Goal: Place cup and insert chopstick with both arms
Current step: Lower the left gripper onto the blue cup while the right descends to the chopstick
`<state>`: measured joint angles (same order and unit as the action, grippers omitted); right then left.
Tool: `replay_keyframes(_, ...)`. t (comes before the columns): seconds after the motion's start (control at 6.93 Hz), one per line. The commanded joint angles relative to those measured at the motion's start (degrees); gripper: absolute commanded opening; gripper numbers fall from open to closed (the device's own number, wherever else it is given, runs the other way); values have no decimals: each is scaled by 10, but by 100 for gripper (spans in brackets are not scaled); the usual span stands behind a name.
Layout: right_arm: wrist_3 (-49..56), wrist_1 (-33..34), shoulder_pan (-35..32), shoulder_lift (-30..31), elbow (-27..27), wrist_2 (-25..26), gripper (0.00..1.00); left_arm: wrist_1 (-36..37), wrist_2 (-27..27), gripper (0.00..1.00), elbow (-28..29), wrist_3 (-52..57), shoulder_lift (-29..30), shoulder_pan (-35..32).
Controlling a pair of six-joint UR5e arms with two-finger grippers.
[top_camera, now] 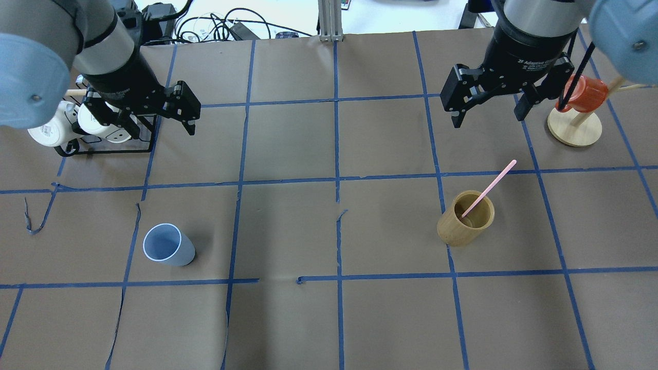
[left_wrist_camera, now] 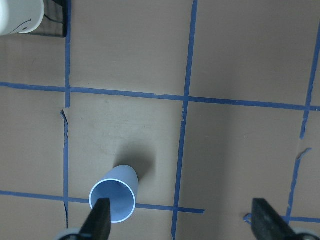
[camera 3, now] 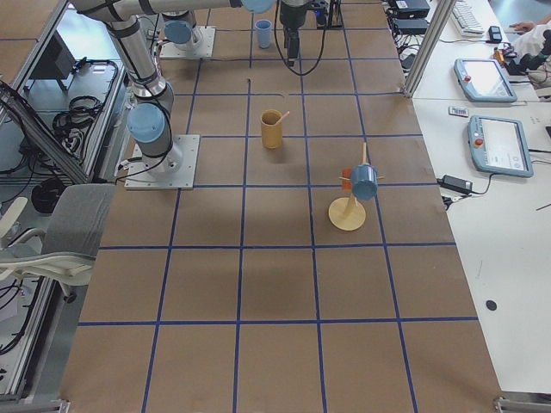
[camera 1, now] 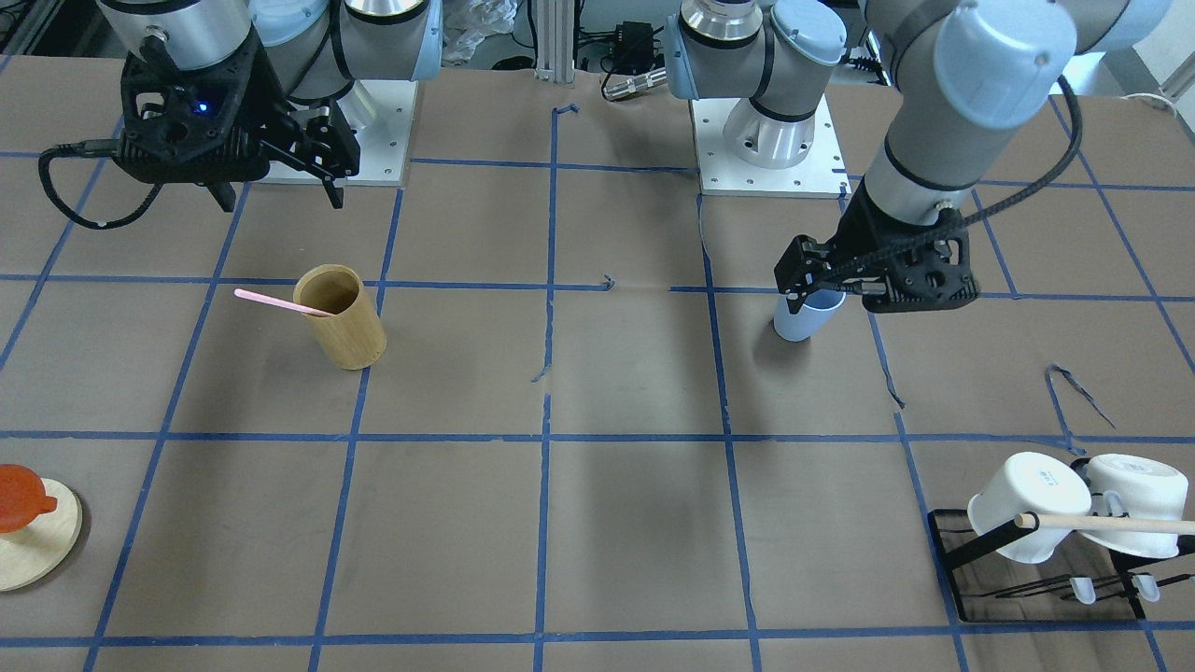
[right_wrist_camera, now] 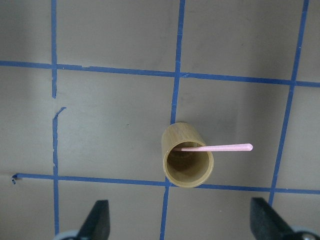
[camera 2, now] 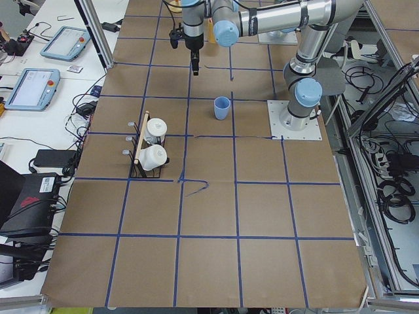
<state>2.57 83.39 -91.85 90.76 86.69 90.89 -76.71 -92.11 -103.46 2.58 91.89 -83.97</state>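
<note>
The light blue cup (top_camera: 168, 245) stands upright on the table's left side; it also shows in the front view (camera 1: 805, 322) and the left wrist view (left_wrist_camera: 113, 200). My left gripper (top_camera: 160, 128) is open and empty, well above the table and just beyond the cup (left_wrist_camera: 182, 227). The pink chopstick (top_camera: 488, 189) leans inside the tan bamboo holder (top_camera: 465, 218) on the right side, as in the right wrist view (right_wrist_camera: 215, 148). My right gripper (top_camera: 487, 119) is open and empty, above and beyond the holder (right_wrist_camera: 187, 162).
A black rack (top_camera: 113, 151) with white mugs (top_camera: 49, 131) and a wooden rod stands at the far left. A round wooden stand (top_camera: 576, 131) with an orange cup (top_camera: 586, 92) stands at the far right. Blue tape lines grid the brown table.
</note>
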Motion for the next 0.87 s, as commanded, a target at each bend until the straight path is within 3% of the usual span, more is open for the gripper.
replay_keyframes(0.0, -6, 22, 3, -5, 11, 2, 100, 125, -6, 100, -144, 18, 1, 11)
replay_keyframes(0.29, -6, 189, 9, -18, 77, 3, 100, 129, -7, 100, -178, 29, -2, 11)
replay_keyframes(0.58, -12, 196, 14, -14, 117, 3, 100, 130, -37, 100, -177, 29, -2, 10)
replay_keyframes(0.72, -76, 154, 17, -13, 119, 6, 100, 123, -38, 100, -180, 27, -2, 10)
